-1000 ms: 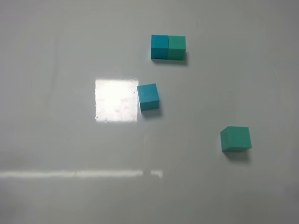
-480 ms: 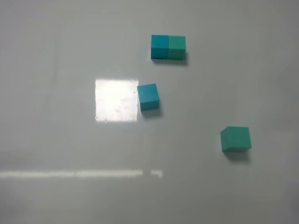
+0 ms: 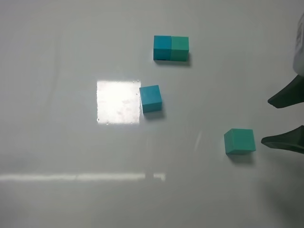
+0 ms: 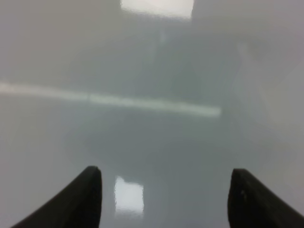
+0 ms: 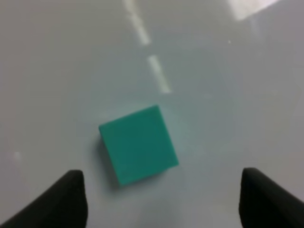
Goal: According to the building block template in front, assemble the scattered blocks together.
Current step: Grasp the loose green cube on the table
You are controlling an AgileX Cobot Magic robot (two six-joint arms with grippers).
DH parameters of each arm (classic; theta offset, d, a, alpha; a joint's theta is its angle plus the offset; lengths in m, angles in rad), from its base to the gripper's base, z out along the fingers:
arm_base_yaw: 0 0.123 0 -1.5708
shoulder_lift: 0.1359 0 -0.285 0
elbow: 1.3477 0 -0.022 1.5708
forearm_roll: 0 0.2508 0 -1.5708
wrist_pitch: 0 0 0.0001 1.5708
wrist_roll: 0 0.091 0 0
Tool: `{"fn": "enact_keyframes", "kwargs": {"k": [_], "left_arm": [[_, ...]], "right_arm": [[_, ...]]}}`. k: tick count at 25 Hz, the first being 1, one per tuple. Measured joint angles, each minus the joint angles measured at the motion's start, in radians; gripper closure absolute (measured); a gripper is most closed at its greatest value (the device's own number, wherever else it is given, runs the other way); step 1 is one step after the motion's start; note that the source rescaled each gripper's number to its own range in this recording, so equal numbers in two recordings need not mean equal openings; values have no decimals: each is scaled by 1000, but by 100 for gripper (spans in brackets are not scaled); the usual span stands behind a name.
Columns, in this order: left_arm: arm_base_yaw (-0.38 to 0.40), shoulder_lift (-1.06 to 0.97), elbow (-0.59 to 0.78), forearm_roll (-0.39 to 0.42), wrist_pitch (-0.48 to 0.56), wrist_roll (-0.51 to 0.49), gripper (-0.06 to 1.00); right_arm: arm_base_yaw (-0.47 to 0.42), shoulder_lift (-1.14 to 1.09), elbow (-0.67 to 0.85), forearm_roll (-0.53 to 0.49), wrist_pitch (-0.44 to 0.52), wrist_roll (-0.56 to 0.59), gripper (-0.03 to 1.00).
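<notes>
The building block template [image 3: 171, 48], a blue and a green cube joined into one bar, lies at the far middle of the table. A loose blue cube [image 3: 151, 98] sits below it beside a bright glare patch. The loose green cube [image 3: 240, 141] rests at the right, also seen in the right wrist view [image 5: 137, 145]. My right gripper [image 3: 266, 120] reaches in from the right edge, open, its fingertips just right of the green cube and apart from it. In its own view the right gripper [image 5: 161, 173] holds nothing. My left gripper [image 4: 165, 170] is open over bare table.
The table [image 3: 57, 142] is a glossy pale grey surface with a square glare patch [image 3: 118, 101] and a long light streak [image 3: 80, 177]. Nothing else stands on it.
My right gripper has come into the high view from the right edge with its fingers spread. The cubes and the template have not moved.
</notes>
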Motion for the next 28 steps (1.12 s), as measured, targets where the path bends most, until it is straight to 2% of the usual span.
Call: {"fn": "enact_keyframes", "kwargs": {"k": [2,5,7,13,20,28], "left_arm": [[0,0,0,0,0,0,42],[0,0,0,0,0,0,42],[0,0,0,0,0,0,42],[0,0,0,0,0,0,42],[0,0,0,0,0,0,42],[0,0,0,0,0,1,42]], "right_arm": [[59,29,0,-38,-13,4,17],[112,82,0,-62,-16,15,1],[134,110,0,-70,-16,21,-3],[153,166,0,-92,-14,49,-3],[153,211,0,-208,-21,86,-3],[153,260,0,-274,-31,131,9]]}}
